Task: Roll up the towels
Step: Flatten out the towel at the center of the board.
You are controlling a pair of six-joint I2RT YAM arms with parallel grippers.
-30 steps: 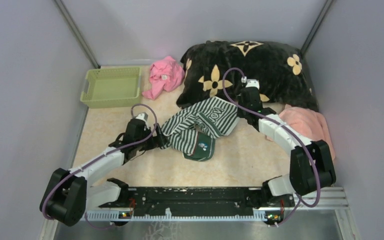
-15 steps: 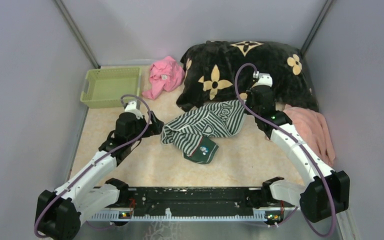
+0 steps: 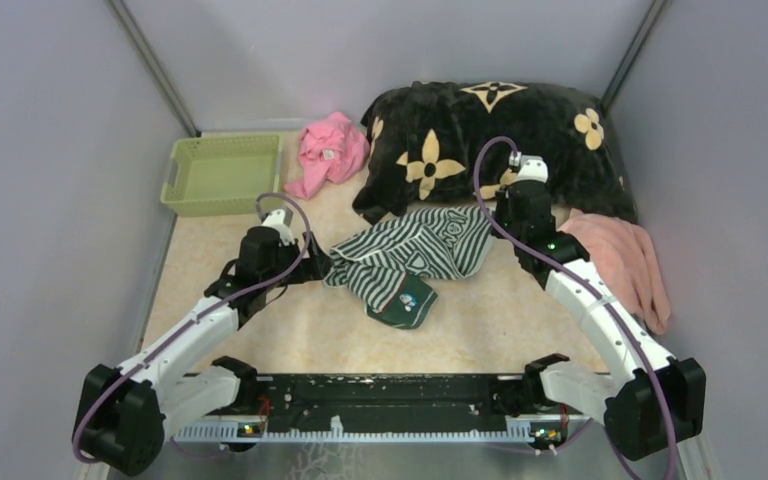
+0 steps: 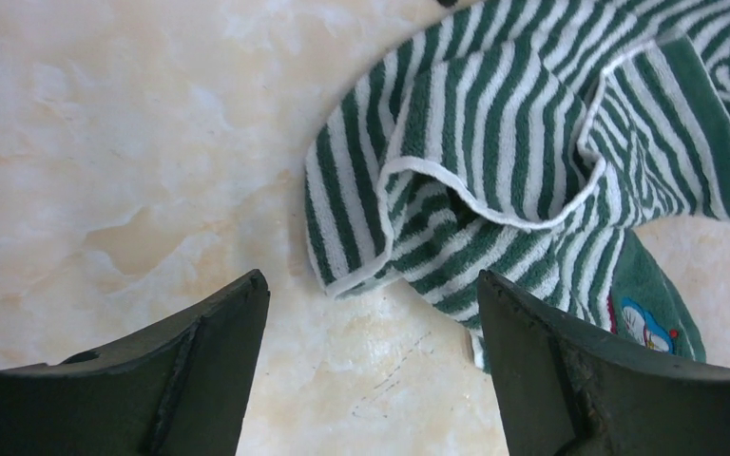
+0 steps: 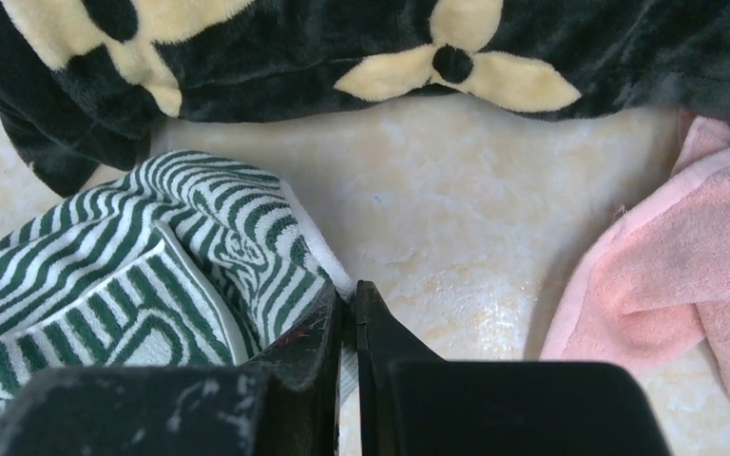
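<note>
Grn/wht striped towel [image 3: 410,250]; salmon-pink towel [image 3: 625,255]; blk blanket [image 3: 500,125] w/ tan flowers; lime basket [image 3: 215,207]

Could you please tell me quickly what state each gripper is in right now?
Left gripper: open, holding nothing.
Right gripper: closed on the white edge of the green striped towel.

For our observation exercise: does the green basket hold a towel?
No, the basket shows only its own bare floor, nothing inside.
</note>
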